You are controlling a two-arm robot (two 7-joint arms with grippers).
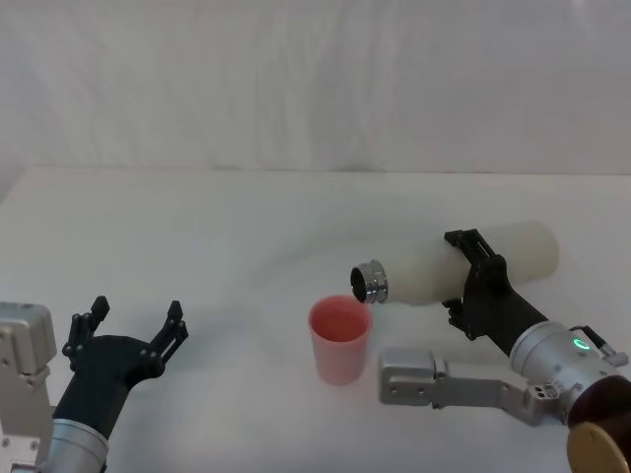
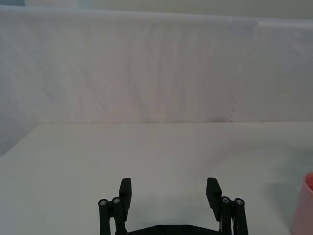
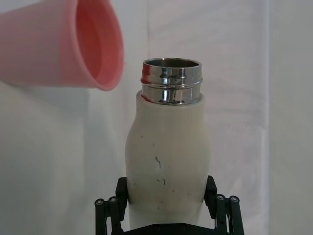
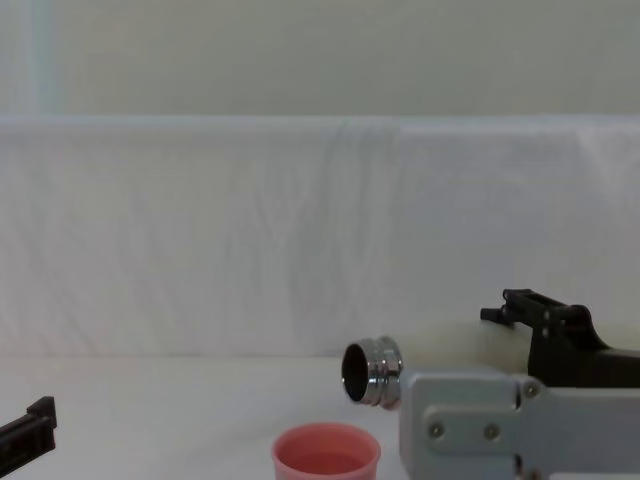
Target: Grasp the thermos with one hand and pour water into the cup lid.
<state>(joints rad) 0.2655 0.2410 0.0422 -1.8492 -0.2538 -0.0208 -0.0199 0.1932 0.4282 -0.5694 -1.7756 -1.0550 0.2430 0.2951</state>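
Closest to me at four o'clock, my right gripper (image 1: 471,286) is clamped around the thermos (image 1: 463,261), tipped nearly flat with its steel neck at nine o'clock, just above the cup lid. I judge the grasp done and pouring underway; no stream shows. My left gripper (image 1: 126,335) waits spread apart at seven o'clock. White table (image 1: 197,236), white draped backdrop (image 4: 300,230).
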